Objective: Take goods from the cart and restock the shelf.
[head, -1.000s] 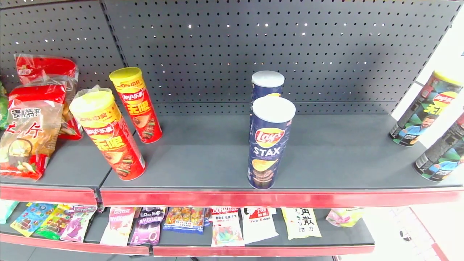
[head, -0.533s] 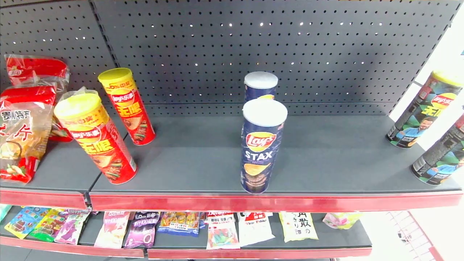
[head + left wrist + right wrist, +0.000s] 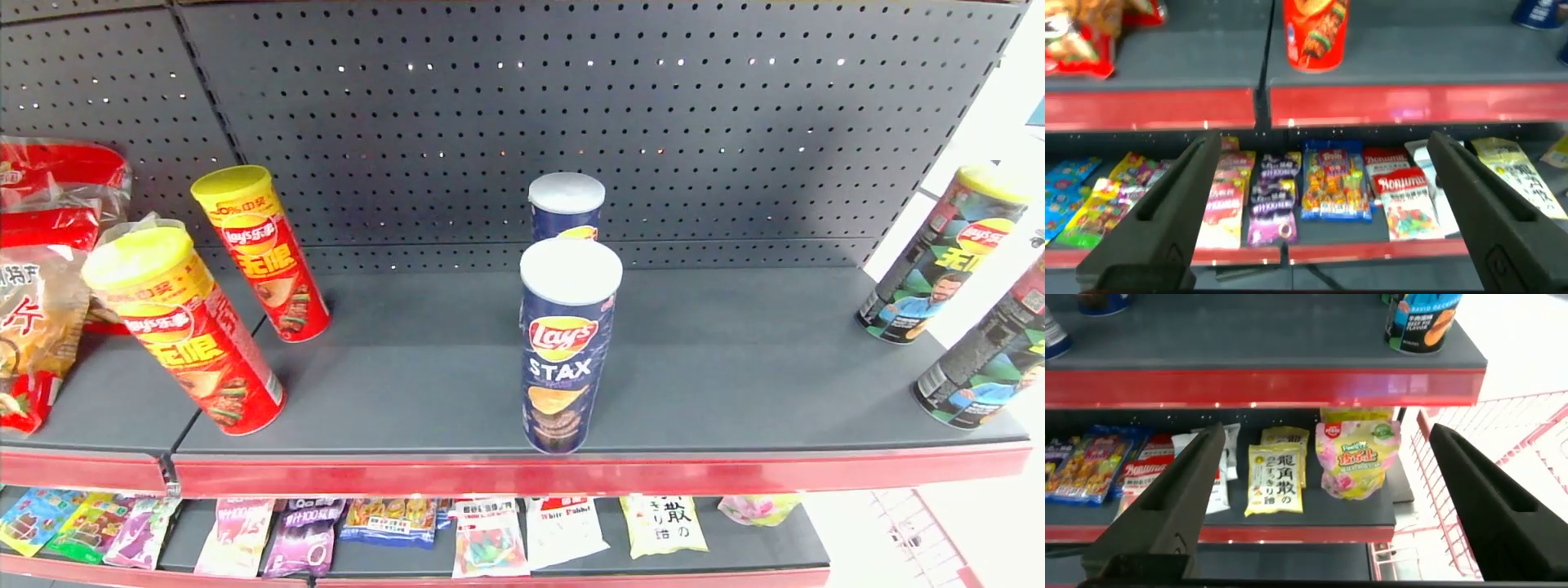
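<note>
Left gripper [image 3: 1323, 147] and right gripper [image 3: 1327, 437] empty, fingers spread, low before snack-packet shelf [image 3: 1290, 532]. Wire cart [image 3: 1503, 408] beside right. Risk: front blue chip can [image 3: 563, 351] crowds upper shelf [image 3: 735, 367] lip; an arm coming up could topple it.

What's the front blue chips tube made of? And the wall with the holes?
The front blue chips tube looks like cardboard under a glossy printed wrap; its pale lid looks plastic. The holed back wall is probably painted metal: matte dark grey, punched holes.
</note>
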Controlling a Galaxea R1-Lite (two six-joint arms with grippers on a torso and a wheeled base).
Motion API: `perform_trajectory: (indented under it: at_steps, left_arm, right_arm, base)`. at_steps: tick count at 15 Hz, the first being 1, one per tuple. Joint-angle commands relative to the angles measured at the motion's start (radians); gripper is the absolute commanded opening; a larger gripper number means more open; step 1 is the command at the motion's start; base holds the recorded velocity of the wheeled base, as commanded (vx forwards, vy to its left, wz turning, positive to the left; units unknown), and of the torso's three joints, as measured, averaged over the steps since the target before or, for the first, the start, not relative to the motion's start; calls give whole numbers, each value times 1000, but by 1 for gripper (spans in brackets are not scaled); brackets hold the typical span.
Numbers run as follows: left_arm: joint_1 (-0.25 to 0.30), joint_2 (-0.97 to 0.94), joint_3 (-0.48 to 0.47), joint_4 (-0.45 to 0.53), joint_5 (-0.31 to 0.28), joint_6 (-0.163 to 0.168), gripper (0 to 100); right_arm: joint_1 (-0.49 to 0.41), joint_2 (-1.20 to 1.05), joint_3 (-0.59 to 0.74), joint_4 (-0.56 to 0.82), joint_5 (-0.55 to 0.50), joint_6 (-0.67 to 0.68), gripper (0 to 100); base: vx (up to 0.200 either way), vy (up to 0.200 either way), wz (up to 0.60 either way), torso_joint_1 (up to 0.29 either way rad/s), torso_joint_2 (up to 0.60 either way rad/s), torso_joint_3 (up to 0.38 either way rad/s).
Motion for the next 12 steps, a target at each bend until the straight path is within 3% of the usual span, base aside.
perform_trajectory:
  at_steps: [1,12]
  left_arm:
    - [0,1,0,0,0,-2,100]
    - [0,1,0,0,0,-3,100]
  right_arm:
    - [1,0,0,0,1,0,100]
    - [1,0,0,0,1,1,100]
  base:
    - [0,0,0,0,0,0]
    - [0,0,0,0,0,0]
